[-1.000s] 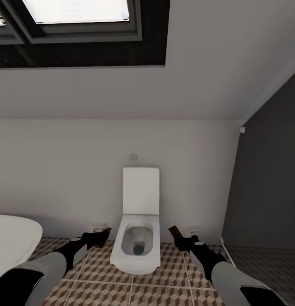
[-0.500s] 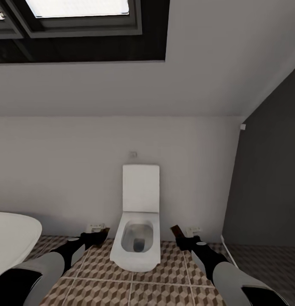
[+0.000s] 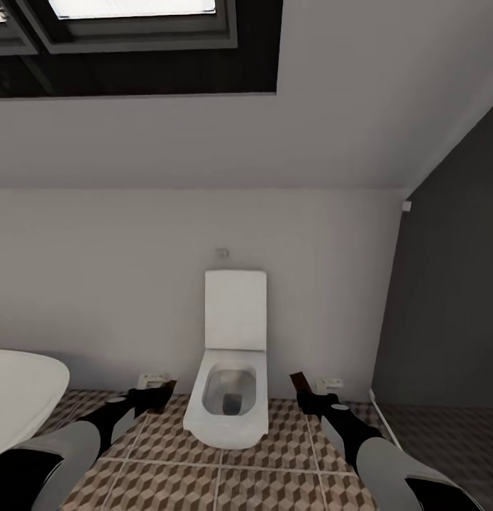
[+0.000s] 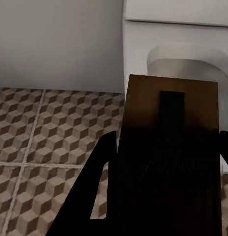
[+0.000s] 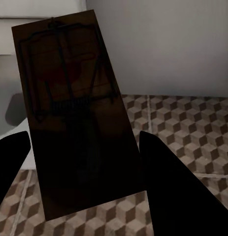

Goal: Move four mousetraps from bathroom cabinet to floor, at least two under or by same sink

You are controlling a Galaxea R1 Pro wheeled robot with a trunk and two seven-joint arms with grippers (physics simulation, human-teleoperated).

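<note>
Both arms reach forward low over the bathroom floor (image 3: 225,468), on either side of a white toilet. My left gripper (image 3: 155,399) is shut on a brown mousetrap (image 3: 165,387). In the left wrist view that mousetrap (image 4: 170,128) is a flat wooden board between the dark fingers (image 4: 96,189) of the left gripper (image 4: 168,140). My right gripper (image 3: 308,399) is shut on a second mousetrap (image 3: 298,380). The right wrist view shows this mousetrap (image 5: 69,108) with its wire parts facing the camera, held in the right gripper (image 5: 84,140). The cabinet and the sink are out of view.
A white toilet (image 3: 230,383) stands against the pale back wall straight ahead. The rim of a white bathtub (image 3: 23,390) is at the left. A dark grey wall (image 3: 445,298) closes the right side. Small white boxes (image 3: 330,383) sit on my wrists.
The whole picture has shifted upward a little, so the camera has moved. Both grippers stay shut on their mousetraps and now sit slightly further apart in the view.
</note>
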